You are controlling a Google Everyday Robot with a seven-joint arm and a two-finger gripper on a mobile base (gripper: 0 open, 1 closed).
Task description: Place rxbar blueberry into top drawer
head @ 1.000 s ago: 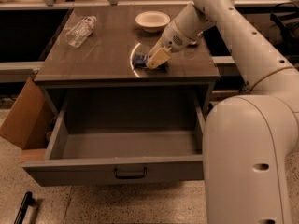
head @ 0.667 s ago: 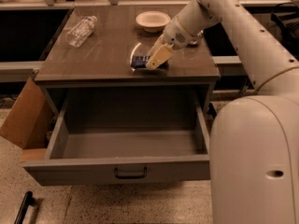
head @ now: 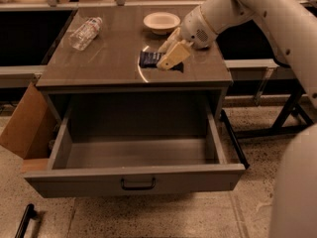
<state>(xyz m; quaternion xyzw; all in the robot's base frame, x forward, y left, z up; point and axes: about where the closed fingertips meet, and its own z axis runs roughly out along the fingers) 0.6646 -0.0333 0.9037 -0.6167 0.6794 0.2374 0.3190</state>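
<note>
The rxbar blueberry (head: 148, 59) is a dark navy bar at the middle right of the tabletop. My gripper (head: 166, 53) comes down from the upper right, and its tan fingers (head: 173, 57) close over the bar's right end. The bar sits at or just above the table surface; I cannot tell which. Below the tabletop the top drawer (head: 133, 178) is pulled fully out. It is grey, with a black bar handle (head: 137, 184) on its front, and nothing shows inside it.
A clear plastic water bottle (head: 85, 32) lies at the table's back left. A white bowl (head: 161, 21) stands at the back middle, just behind the gripper. A cardboard box (head: 25, 128) leans at the drawer's left side. My white arm (head: 277, 14) fills the right.
The bar has shifted a little with the gripper; I cannot tell whether it has left the tabletop. The arm's lower body has shifted far to the right.
</note>
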